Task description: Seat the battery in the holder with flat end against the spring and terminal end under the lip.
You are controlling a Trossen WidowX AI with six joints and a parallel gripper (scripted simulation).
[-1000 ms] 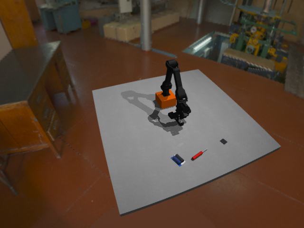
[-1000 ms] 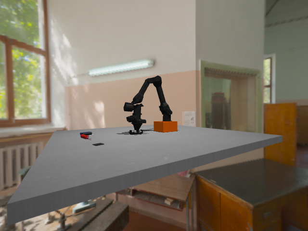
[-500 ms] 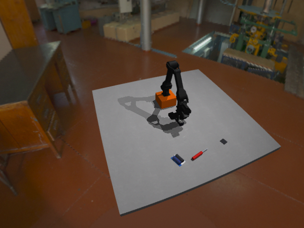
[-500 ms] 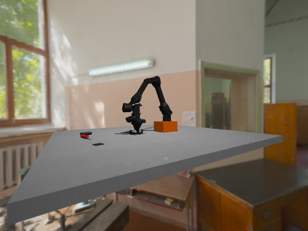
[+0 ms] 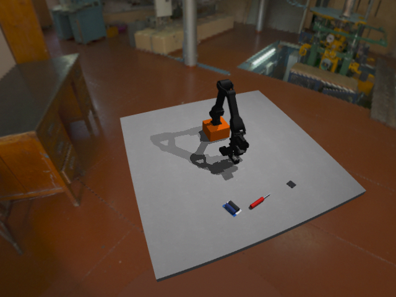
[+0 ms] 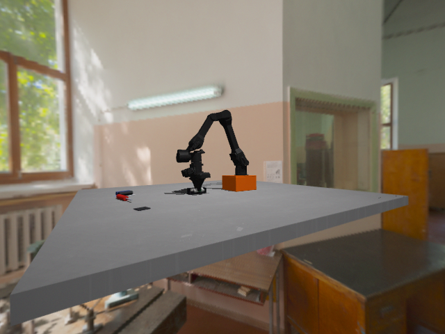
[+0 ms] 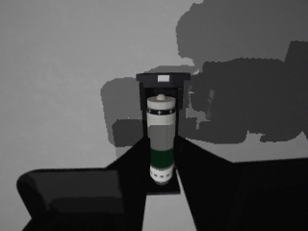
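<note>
The black holder (image 7: 182, 78) (image 6: 190, 191) lies on the grey table beneath my gripper. In the wrist view its lip is at the top and its spring end at the bottom. The white battery with a green band (image 7: 161, 132) lies lengthwise between the holder's side walls. Its terminal end points to the lip, with a dark gap visible before it. Its flat end is over the spring, which is mostly hidden. My gripper (image 7: 161, 140) (image 6: 197, 188) is shut on the battery's sides. Whether the battery is fully down or slightly tilted is unclear.
A red screwdriver (image 5: 257, 203) (image 6: 122, 197), a blue item with dark cylinders (image 5: 231, 208) (image 6: 124, 193) and a flat black square (image 5: 291, 184) (image 6: 142, 208) lie away from the holder. The orange base block (image 5: 218, 133) (image 6: 238, 183) stands behind the gripper.
</note>
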